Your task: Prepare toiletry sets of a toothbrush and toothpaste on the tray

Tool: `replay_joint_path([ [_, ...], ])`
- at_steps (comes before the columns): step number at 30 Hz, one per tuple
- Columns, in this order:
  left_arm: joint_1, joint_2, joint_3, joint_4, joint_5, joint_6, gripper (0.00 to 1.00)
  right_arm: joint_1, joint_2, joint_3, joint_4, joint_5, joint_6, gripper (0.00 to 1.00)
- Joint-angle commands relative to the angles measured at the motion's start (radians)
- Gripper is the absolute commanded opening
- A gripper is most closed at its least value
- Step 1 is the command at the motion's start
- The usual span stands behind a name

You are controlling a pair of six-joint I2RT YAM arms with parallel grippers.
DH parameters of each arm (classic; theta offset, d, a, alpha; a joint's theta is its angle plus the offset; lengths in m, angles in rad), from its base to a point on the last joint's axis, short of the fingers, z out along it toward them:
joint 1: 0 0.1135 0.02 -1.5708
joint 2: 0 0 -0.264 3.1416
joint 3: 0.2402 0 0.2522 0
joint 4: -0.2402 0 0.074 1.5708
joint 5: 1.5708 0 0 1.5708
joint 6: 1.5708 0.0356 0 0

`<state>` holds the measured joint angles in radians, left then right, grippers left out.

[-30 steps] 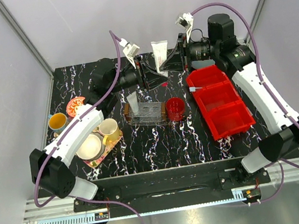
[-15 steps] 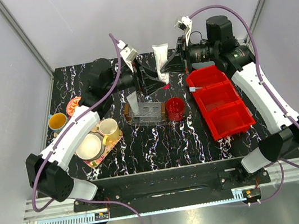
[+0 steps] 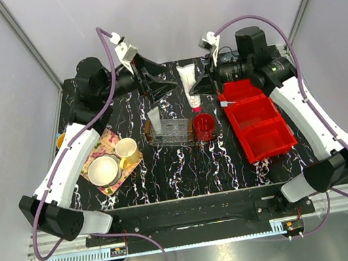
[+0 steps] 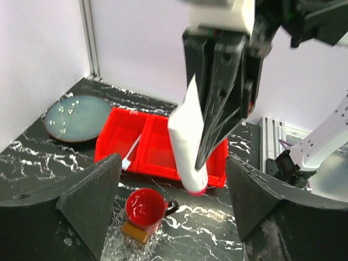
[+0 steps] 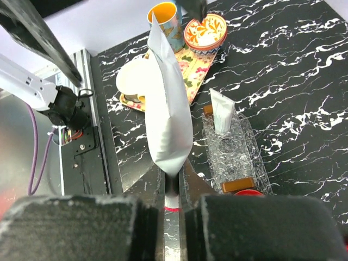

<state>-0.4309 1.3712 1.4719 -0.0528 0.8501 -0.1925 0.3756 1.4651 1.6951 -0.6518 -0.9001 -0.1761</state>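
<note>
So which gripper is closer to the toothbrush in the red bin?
Right. The right gripper, holding a toothpaste tube, hangs just left of the toothbrush; the left gripper is farther left, open, beyond the tube.

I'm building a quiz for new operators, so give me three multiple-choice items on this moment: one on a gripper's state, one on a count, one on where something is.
1. The right gripper is: A wide open; B shut on a toothpaste tube; C shut on nothing.
2. Toothpaste tubes standing in the clear tray: A none; B one; C two.
3. The toothbrush lies: A in the clear tray; B in the right gripper; C in the red bin.

Answers:
1 B, its fingers pinch the tube near its cap.
2 B, a single tube stands at one end of the tray.
3 C, it lies inside the bin.
</note>
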Motion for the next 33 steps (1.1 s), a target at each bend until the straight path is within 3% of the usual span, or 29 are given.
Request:
replay_joint_path([
  [1,-0.002,0.055,0.099,0.048,0.088,-0.048,0.82,0.046,-0.045,-0.017,-0.008,0.041,-0.083,0.02],
  [6,-0.008,0.095,0.125,0.076,0.164,-0.101,0.81,0.075,-0.043,-0.018,-0.028,0.076,-0.129,0.02],
  [15,-0.022,0.104,0.131,0.015,0.190,-0.038,0.80,0.105,-0.040,-0.025,-0.039,0.104,-0.157,0.02],
  [23,-0.048,0.104,0.154,-0.125,0.185,0.105,0.61,0.115,-0.028,-0.020,-0.046,0.105,-0.163,0.02],
  [33,-0.051,0.104,0.172,-0.179,0.178,0.163,0.45,0.126,-0.022,-0.031,-0.068,0.107,-0.181,0.02],
])
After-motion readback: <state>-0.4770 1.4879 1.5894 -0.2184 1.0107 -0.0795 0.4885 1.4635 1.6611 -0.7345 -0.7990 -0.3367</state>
